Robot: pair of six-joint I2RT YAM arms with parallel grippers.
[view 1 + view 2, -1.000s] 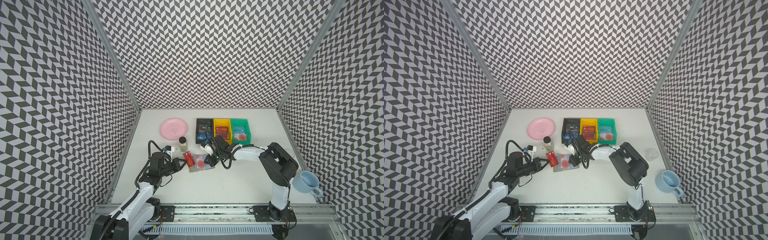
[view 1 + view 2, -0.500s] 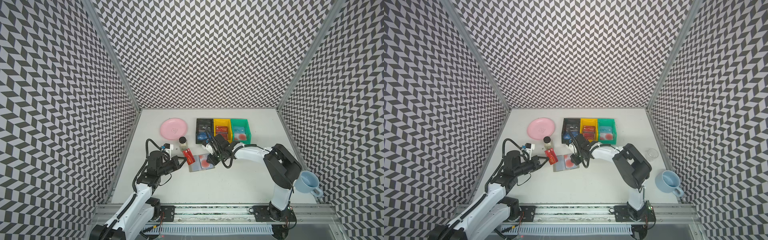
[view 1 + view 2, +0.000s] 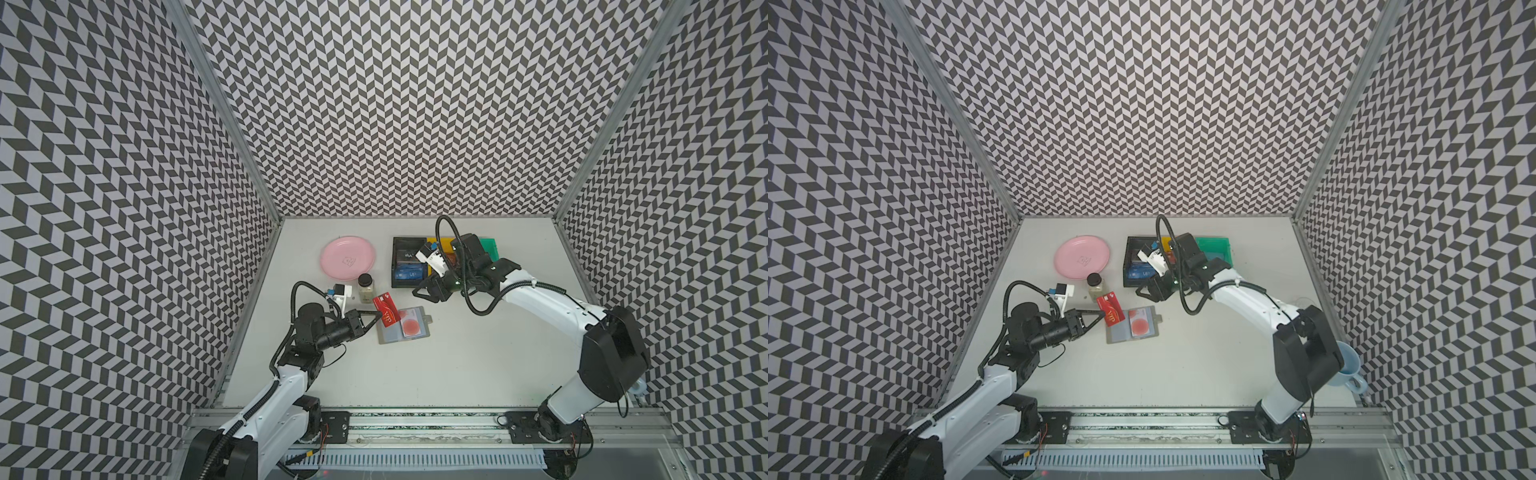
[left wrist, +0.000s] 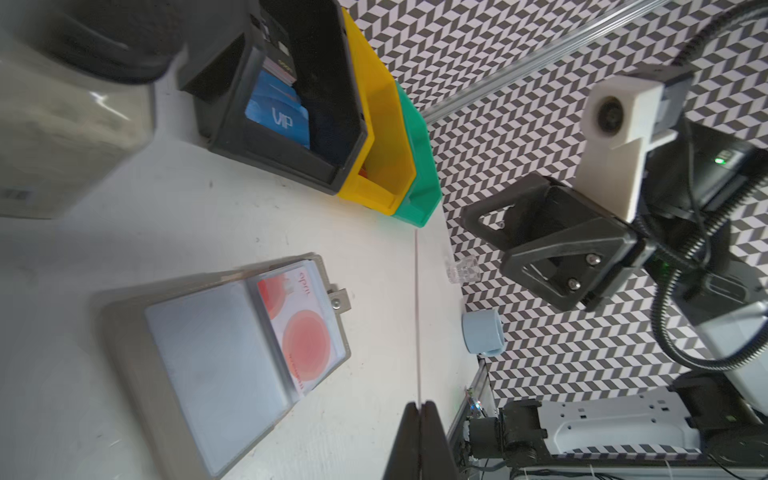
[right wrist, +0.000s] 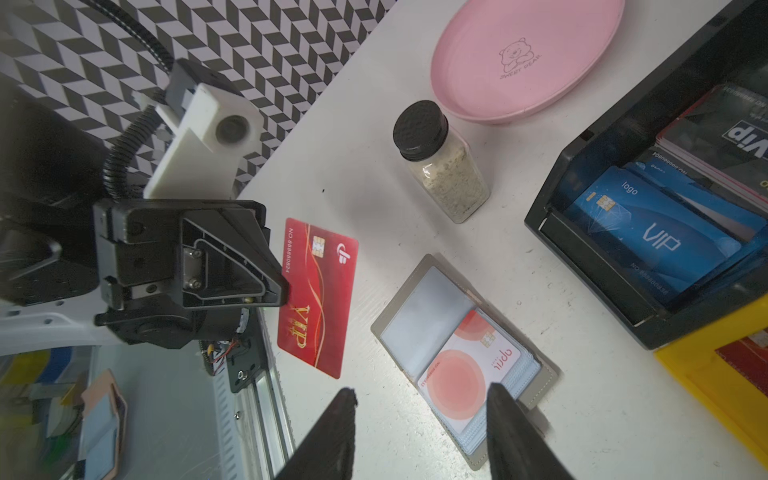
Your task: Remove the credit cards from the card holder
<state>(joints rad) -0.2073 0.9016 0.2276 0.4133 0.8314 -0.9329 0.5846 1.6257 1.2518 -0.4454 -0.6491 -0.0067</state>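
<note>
The right end effector (image 3: 422,291) has opened and backed off the card holder (image 3: 390,336), jaws apart and empty. The left end effector (image 3: 379,316) grips the freed red card (image 3: 387,316); the white card (image 3: 411,328) is still inside.

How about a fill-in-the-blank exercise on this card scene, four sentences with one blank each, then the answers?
The left gripper is shut on the flat red plastic card, whose gold lettering reads ____.
The open grey booklet-style card holder holds a whitish plastic card with a red ____ in a clear sleeve.
The blue plastic VIP card lies in the ____ plastic bin.
The right gripper has its jaws ____.
Missing words: VIP; circle; black; open.
</note>
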